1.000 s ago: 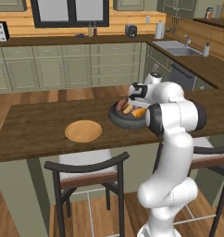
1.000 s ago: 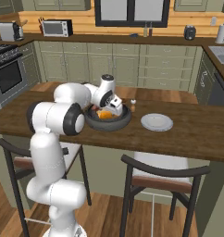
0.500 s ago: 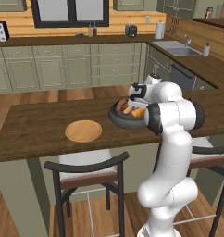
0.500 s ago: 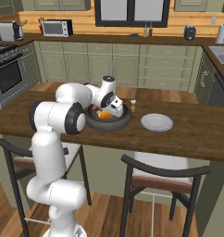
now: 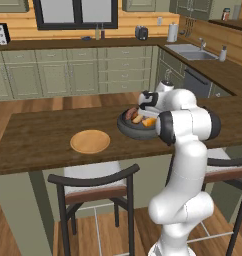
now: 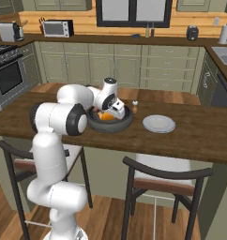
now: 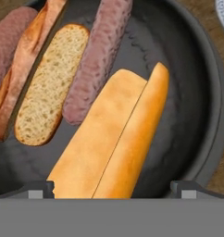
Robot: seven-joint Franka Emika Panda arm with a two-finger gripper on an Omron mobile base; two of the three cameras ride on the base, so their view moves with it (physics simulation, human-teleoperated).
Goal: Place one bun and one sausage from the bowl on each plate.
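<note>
**Open gripper low over the bun in the bowl**

I had the gripper (image 7: 112,187) down inside the dark grey bowl (image 7: 197,115), jaws spread wide and closed on nothing. In the hand view the two finger tips (image 7: 40,189) stood at either side of the near end of an orange-tan bun (image 7: 116,148), which lay between them on the bowl floor with its slit running lengthwise. I could not tell whether the tips touched the bun.

Alongside that bun lay a sausage (image 7: 97,58), reddish-brown, its near end about level with the bun's middle. Next to it was a second bun (image 7: 49,85), showing its pale crumb face. Further over I saw another orange-crusted bun (image 7: 26,65) and, at the edge of the hand view, a second sausage (image 7: 9,44), both partly cut off.

From the left base view, the bowl (image 5: 128,130) sat on the dark wooden counter (image 5: 38,140), with the hand (image 5: 149,100) bent down over it. A light tan plate (image 5: 90,141) lay well apart from the bowl, toward the left of that view, with nothing on it. From the right base view, the bowl (image 6: 116,125) was near the middle of the counter, and another plate (image 6: 158,123), paler here, lay near it on the right, also bare. A small shaker (image 6: 134,105) stood just behind the bowl.
</note>
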